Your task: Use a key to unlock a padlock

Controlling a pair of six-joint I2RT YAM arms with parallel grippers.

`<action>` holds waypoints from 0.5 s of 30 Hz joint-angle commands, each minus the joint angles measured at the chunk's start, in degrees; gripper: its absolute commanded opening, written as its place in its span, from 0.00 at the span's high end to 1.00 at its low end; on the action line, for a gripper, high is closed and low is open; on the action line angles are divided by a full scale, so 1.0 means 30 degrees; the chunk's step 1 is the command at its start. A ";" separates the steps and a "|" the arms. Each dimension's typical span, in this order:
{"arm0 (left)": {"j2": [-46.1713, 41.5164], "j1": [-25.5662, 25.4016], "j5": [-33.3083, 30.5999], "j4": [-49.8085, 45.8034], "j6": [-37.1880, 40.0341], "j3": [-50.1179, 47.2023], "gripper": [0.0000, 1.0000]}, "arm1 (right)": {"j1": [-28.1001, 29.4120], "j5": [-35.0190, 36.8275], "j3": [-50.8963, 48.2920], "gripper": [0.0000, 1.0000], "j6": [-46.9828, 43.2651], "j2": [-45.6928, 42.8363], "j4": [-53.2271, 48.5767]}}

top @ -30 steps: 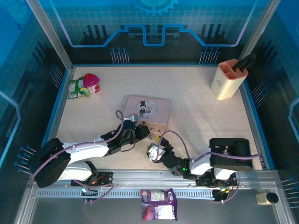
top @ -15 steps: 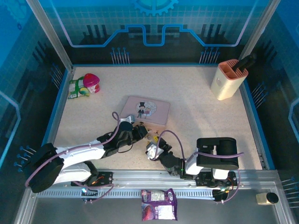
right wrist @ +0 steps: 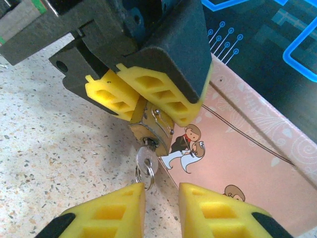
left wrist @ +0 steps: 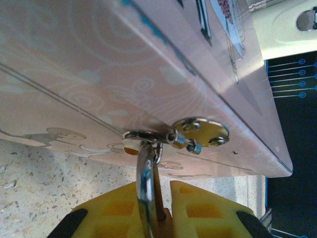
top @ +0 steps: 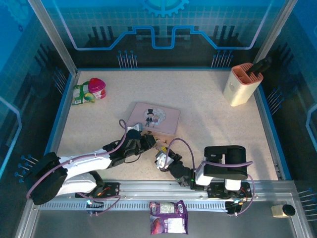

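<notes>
**A:** What does the overhead view show?

**B:** A speckled beige table (top: 213, 129) inside a blue-walled frame. Two arms reach in from the bottom edge: the left arm (top: 84, 166) from the lower left and the right arm (top: 225, 166) from the lower right. Their tips meet just below the centre.

**A:** What lies around them?

**B:** A pink tin (top: 154, 117) with a cartoon couple on its lid sits at the centre. A cream holder (top: 240, 88) with a dark tool in it stands at the upper right. A purple packet (top: 168, 223) lies on the rail at the bottom edge. A pink and green bundle (top: 89, 90) lies at the upper left.

**A:** And the grippers?

**B:** In the right wrist view, the left gripper (right wrist: 148, 111) comes in from the top, black with yellow pads. It is clamped on the padlock (right wrist: 153, 130). The right gripper (right wrist: 161, 203) sits at the bottom edge with its yellow fingers a little apart.

**A:** Where exactly is the padlock?

**B:** Overhead, it is a tiny yellow speck just below the tin, between the two gripper tips. Up close, its brass body sits at the centre of the frame, just beside the tin's side wall. A silver key (right wrist: 147, 159) sits in its keyhole. A small ring (right wrist: 146, 176) hangs from the key to the mouth of the right gripper's gap. I cannot tell whether the ring touches a finger.

**A:** Anything more in the left wrist view?

**B:** A flat round silver piece (left wrist: 203, 133) rests against the tin's pale side, right of centre.
</notes>
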 commanded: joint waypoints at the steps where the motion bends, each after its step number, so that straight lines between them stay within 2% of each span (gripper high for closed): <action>1: -0.0435 -0.0145 -0.0132 0.0783 0.0183 0.0988 1.00 | -0.0236 -0.0042 0.0464 0.75 0.0715 0.0232 0.0643; 15: -0.0151 -0.0164 0.0042 0.0968 -0.0056 0.1028 1.00 | -0.0525 -0.0158 0.1071 0.78 0.1244 0.0327 -0.0363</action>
